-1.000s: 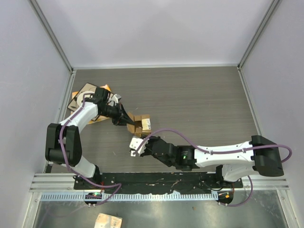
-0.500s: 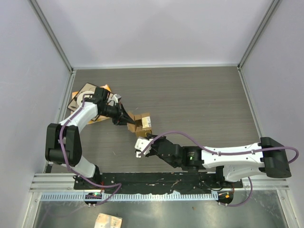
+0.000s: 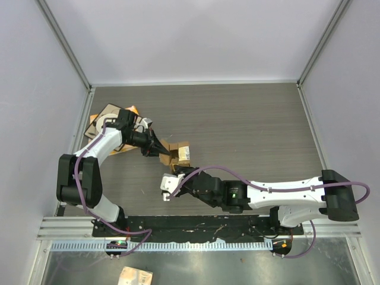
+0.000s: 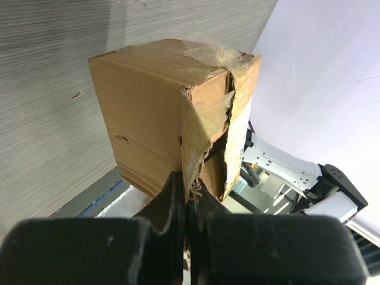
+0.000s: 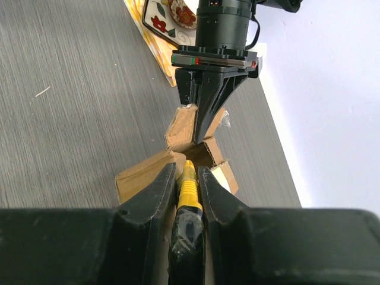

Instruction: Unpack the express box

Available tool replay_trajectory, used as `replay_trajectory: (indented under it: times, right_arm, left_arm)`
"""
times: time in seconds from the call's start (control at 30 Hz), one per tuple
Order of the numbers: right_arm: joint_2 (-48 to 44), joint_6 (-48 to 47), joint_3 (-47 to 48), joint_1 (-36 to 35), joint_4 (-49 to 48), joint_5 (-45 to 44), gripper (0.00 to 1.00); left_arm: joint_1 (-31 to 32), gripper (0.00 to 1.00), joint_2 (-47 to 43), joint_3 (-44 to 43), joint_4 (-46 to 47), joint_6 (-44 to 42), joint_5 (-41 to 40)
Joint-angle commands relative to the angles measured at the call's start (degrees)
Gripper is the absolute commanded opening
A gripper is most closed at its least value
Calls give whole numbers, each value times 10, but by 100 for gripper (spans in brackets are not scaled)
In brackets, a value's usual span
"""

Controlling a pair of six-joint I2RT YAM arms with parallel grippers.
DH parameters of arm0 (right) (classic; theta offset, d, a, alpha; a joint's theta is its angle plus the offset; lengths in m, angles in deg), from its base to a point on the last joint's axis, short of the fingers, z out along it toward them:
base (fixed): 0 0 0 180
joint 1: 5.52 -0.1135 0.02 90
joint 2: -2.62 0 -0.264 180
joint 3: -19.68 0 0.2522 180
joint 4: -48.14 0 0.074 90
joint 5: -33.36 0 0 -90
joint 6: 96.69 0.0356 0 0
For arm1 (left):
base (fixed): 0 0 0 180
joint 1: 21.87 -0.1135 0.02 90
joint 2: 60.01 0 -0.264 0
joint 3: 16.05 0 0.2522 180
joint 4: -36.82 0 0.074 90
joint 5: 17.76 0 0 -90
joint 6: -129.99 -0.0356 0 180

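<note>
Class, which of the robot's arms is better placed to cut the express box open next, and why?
Right. The right gripper holds the yellow utility knife, pointed at the express box. The left gripper is shut on a torn flap, so it likely serves best steadying the box.

We could not tell whether the tip of the yellow knife (image 5: 187, 184) touched the express box (image 5: 142, 175); its handle ran blurred off the bottom edge, the printed card (image 5: 161, 21) off the top.
</note>
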Motion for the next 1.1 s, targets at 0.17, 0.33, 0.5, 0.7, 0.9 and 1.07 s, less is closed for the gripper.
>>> replay_trajectory:
  times: [0.17, 0.33, 0.5, 0.7, 0.9, 1.07]
  right_arm:
    - [2, -23, 17, -1, 4, -15, 1]
    - [-5, -26, 16, -2, 26, -34, 1]
    - [-14, -16, 10, -2, 73, -54, 1]
    - [-42, -6, -4, -3, 105, -85, 1]
    - [-56, 37, -13, -2, 153, -88, 1]
    - [-52, 79, -18, -6, 210, -93, 1]
  left_arm:
    - [-2, 0, -26, 15, 19, 24, 43]
    - [-2, 0, -38, 19, 21, 26, 45]
    - [-2, 0, -44, 17, 18, 25, 50]
    - [-2, 1, -42, 7, -4, 8, 49]
    - [-6, 0, -29, -26, -36, -11, 57]
    - [-13, 0, -28, -29, -33, -5, 74]
